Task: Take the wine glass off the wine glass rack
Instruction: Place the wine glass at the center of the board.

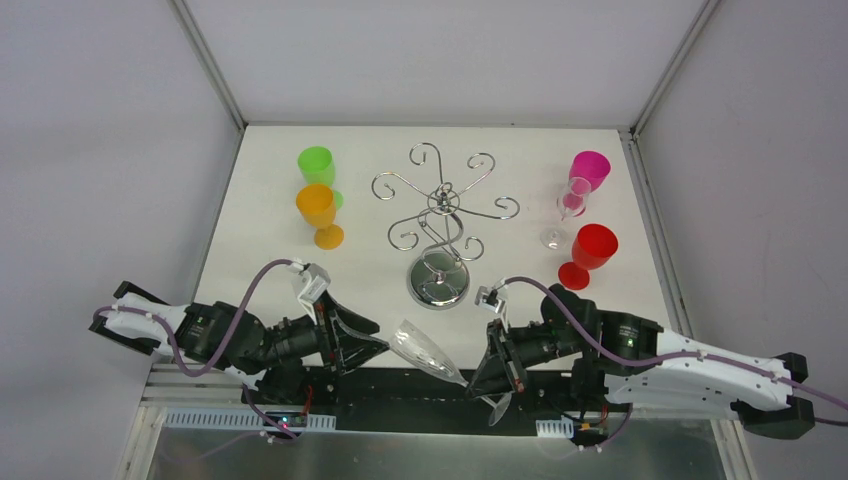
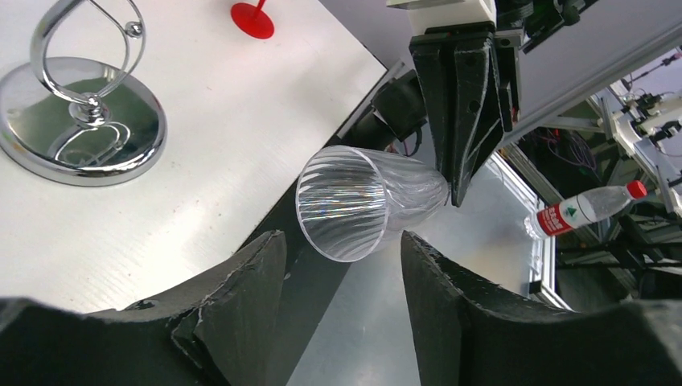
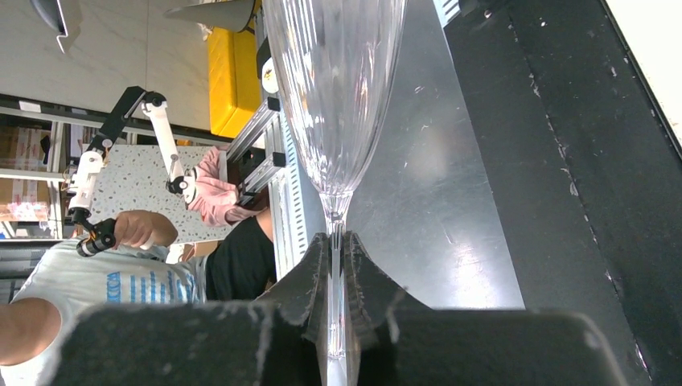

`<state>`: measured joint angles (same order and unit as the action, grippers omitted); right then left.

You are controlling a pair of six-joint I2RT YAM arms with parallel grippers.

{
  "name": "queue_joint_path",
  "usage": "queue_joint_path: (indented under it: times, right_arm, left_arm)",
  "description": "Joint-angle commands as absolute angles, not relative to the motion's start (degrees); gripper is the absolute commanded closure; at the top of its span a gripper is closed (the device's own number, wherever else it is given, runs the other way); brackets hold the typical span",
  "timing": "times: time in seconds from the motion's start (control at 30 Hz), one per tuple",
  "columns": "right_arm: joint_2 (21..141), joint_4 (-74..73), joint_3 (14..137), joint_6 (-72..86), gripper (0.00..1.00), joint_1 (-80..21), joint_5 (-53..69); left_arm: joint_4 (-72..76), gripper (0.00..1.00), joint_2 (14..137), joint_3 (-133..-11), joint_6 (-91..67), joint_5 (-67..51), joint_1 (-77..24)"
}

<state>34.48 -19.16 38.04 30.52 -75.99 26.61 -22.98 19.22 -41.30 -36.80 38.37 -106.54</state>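
The chrome wine glass rack [image 1: 440, 210] stands mid-table on its round mirrored base [image 2: 80, 121], with nothing hanging on its curled arms. My right gripper [image 1: 497, 362] is shut on the stem of a clear ribbed wine glass [image 1: 425, 350], held tilted above the table's near edge with its bowl pointing left. In the right wrist view the fingers [image 3: 310, 277] pinch the stem and the bowl [image 3: 338, 88] rises above them. My left gripper [image 1: 365, 343] is open just left of the bowl's rim; in the left wrist view the bowl [image 2: 358, 201] lies just beyond its spread fingers [image 2: 249, 289].
Green [image 1: 317, 165] and orange [image 1: 317, 212] plastic goblets stand at the back left. A pink goblet [image 1: 588, 172], a small clear glass [image 1: 562, 215] and a red goblet [image 1: 590, 252] stand at the right. A black rail [image 1: 420, 385] runs along the near edge.
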Motion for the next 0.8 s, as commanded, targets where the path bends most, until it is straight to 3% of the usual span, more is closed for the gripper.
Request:
queue_joint_path:
  times: [0.0,0.4,0.77]
  right_arm:
    - [35.0,-15.0,39.8,29.7,1.00,-76.7,29.5]
    - [37.0,-11.1,39.3,30.3,1.00,-77.7,30.0]
    - [34.8,-10.1,38.6,30.9,1.00,-79.0,30.3]
  left_arm:
    - [-21.1,0.47,18.8,-41.1,-36.6,35.3,-106.8]
    - [-16.9,0.56,18.5,-39.6,-35.3,27.5,-106.8]
    - [-14.9,0.72,18.4,-39.2,-33.5,23.2,-106.8]
